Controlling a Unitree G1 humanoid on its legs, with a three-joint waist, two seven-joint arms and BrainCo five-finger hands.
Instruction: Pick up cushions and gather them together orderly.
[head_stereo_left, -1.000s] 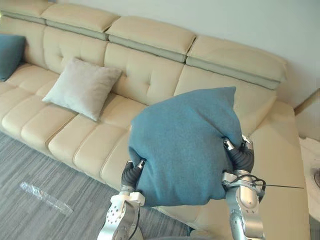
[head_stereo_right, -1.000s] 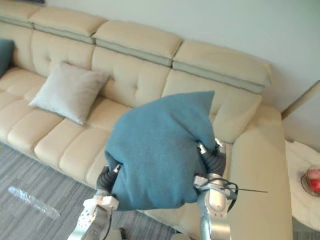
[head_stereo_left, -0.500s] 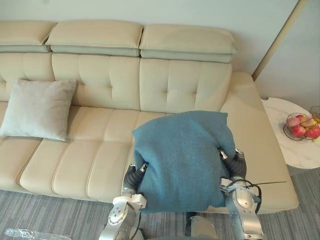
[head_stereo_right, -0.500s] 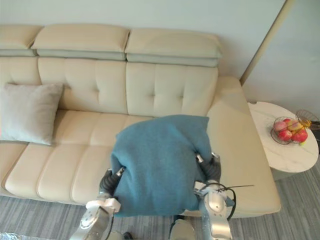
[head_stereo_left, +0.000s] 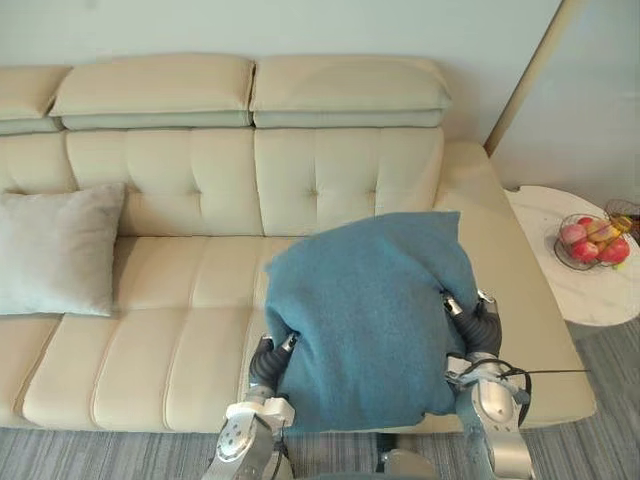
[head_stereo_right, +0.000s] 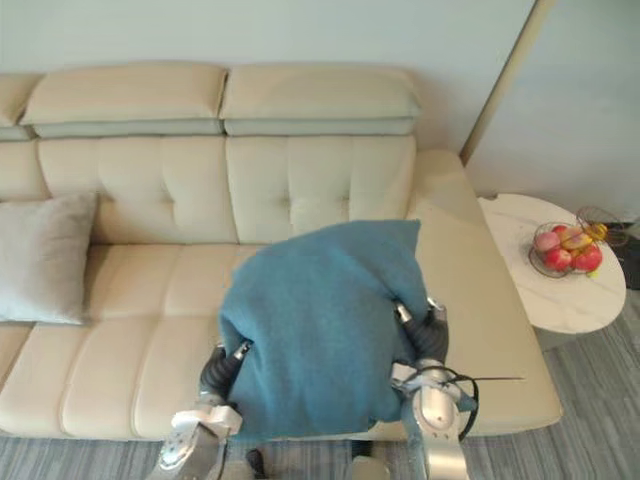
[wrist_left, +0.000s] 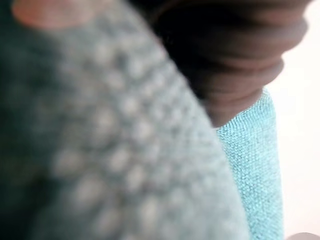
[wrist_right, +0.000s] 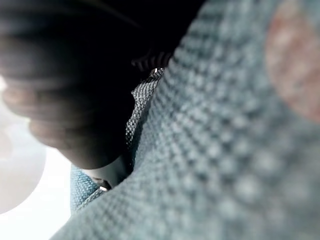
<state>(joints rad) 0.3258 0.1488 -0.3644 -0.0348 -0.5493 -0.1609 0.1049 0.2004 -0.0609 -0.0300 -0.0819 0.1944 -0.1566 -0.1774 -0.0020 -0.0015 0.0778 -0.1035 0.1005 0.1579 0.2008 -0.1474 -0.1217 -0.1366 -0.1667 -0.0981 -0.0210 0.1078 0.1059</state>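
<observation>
The robot carries a blue cushion (head_stereo_left: 365, 320) before a cream sofa (head_stereo_left: 190, 290), pressed between its left hand (head_stereo_left: 270, 360) and right hand (head_stereo_left: 472, 322). The fingers of both hands show at the cushion's sides, clasped on its edges. A second ago the view took in the sofa at a slant, with another blue cushion at its far left. Now it faces the sofa's right end squarely, with a side table (head_stereo_left: 590, 300) and a bowl of fruit (head_stereo_left: 590, 240) at the right. That is the camera turning, not the furniture, and the load sits between the hands as before.

By this reading the cushion is picked up but not yet placed. The grey cushion (head_stereo_left: 55, 250) it might join leans on the seat well apart to the left.

The blue cushion hangs clear above the right-hand seat, its broad face to the camera. It is near square, with no marked long axis, and tilted so that one corner peaks up and to the right, toward the backrest.
</observation>
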